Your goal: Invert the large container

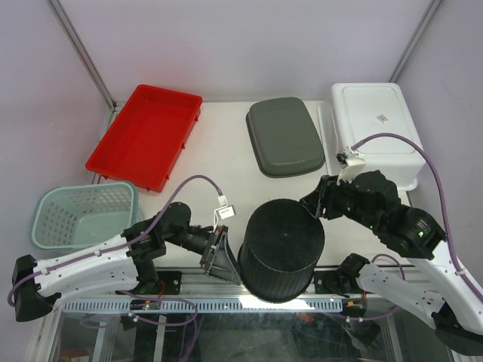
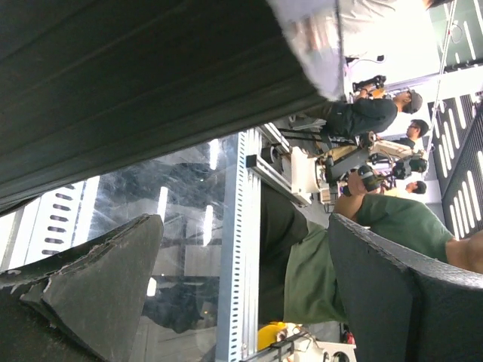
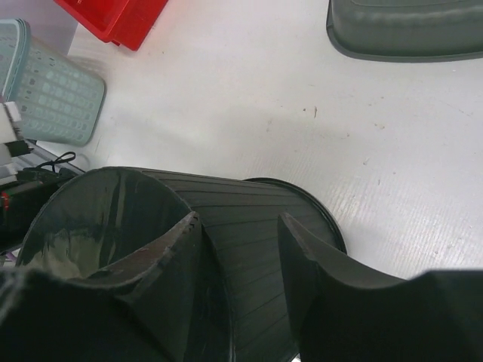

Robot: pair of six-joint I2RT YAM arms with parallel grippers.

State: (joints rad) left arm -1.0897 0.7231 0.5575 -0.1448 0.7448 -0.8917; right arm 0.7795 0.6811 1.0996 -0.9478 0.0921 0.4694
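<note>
The large black ribbed round container seems already base-up at the middle of the white desk's near edge, so only release looks left: left fingers spread wide beside it, right fingers half apart at its far-right top, whether gripping I cannot tell.

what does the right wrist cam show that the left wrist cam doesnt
Only the right wrist view: the closed base of the black container, the white tabletop, the teal basket, a corner of the red tray and the grey bin.

Only the left wrist view: the perforated metal rail at the table's edge and people in the room beyond, framed by the wide-open left end effector.

Both: the container's ribbed black wall, close up.
</note>
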